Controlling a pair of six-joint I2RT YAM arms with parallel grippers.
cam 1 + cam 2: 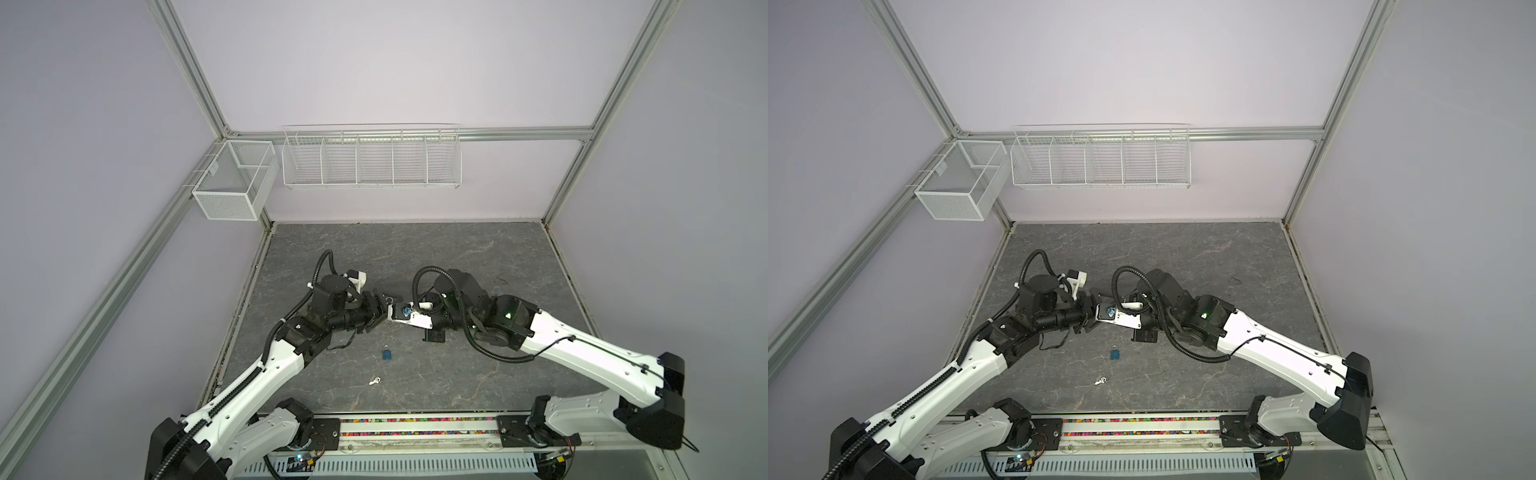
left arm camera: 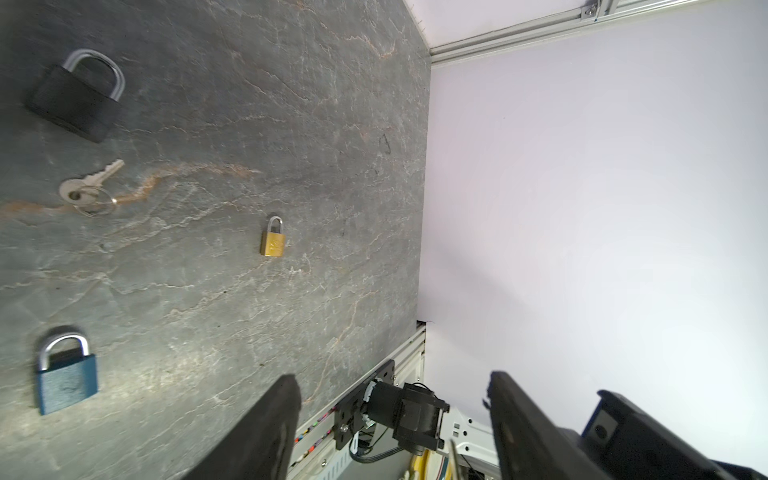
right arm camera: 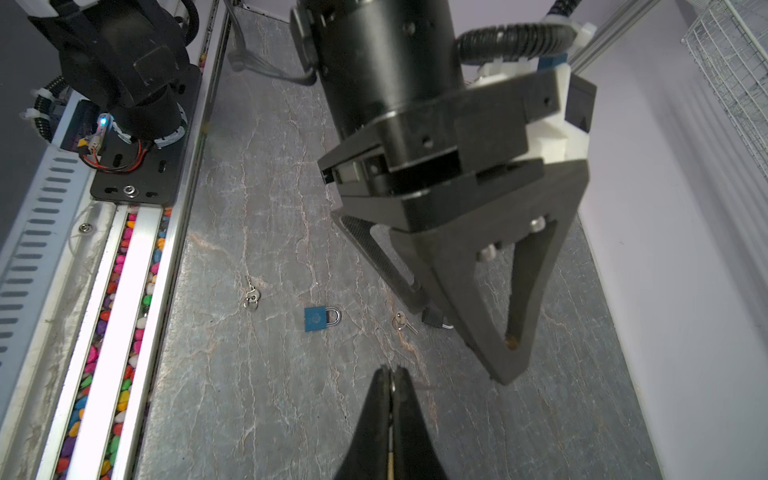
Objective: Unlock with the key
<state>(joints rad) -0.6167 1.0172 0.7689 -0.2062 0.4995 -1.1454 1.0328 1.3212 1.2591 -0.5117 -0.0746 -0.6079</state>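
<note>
Holds right gripper clenched, maybe on something thin; cannot tell. Finds key flat between blue padlock and black padlock. Hangs left gripper released, empty, beyond blue padlock. Probably handing over in mid-air; next needs left gripper closed on whatever right holds, then right opened.

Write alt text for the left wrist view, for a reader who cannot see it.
A black padlock, a brass padlock and a blue padlock lie apart on the grey table, a ringed key between black and blue. The left tool stands open in the foreground, empty.
</note>
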